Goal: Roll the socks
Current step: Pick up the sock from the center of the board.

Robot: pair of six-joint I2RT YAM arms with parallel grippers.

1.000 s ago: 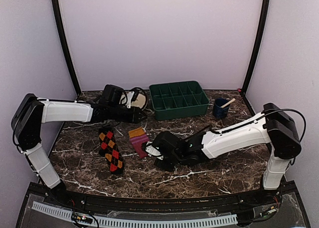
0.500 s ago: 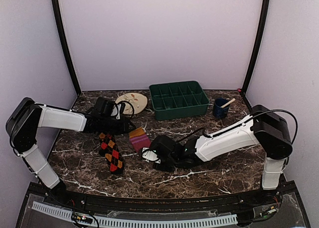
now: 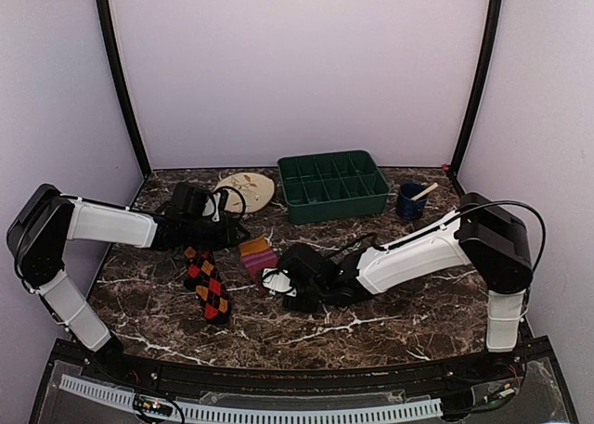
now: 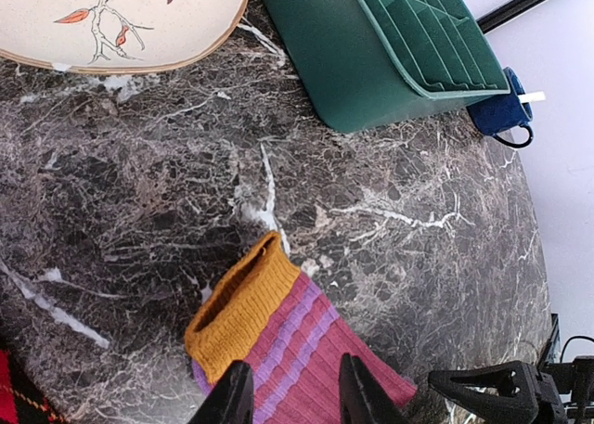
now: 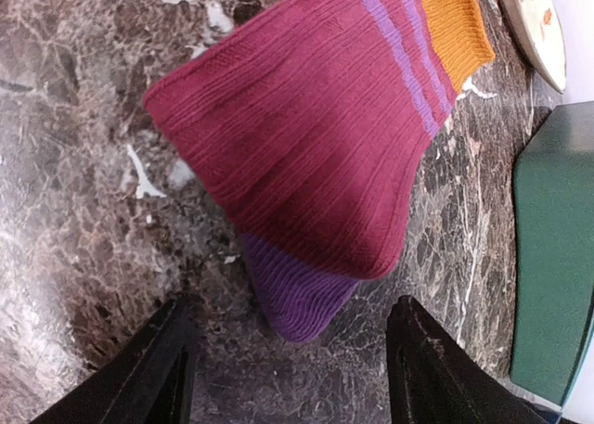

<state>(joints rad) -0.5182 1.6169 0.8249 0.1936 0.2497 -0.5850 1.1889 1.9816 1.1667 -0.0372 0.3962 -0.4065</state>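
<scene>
Right wrist: my right pincer [image 5: 292, 373] spread wide at purple toe of striped sock [image 5: 316, 136], centre-left of table [image 3: 418, 303]. Soft, limp, light; I'd pinch toe edge. Left pincer [image 4: 292, 401] slightly parted by cuff.

Top camera sits high behind me, looking down and forward over whole worktop [image 3: 399, 327]. My left wrist camera looks low and slantwise across marble toward green tray [image 4: 371, 71]. My right wrist camera looks down at a slant, very close. All three share striped sock [image 3: 258, 257].
</scene>
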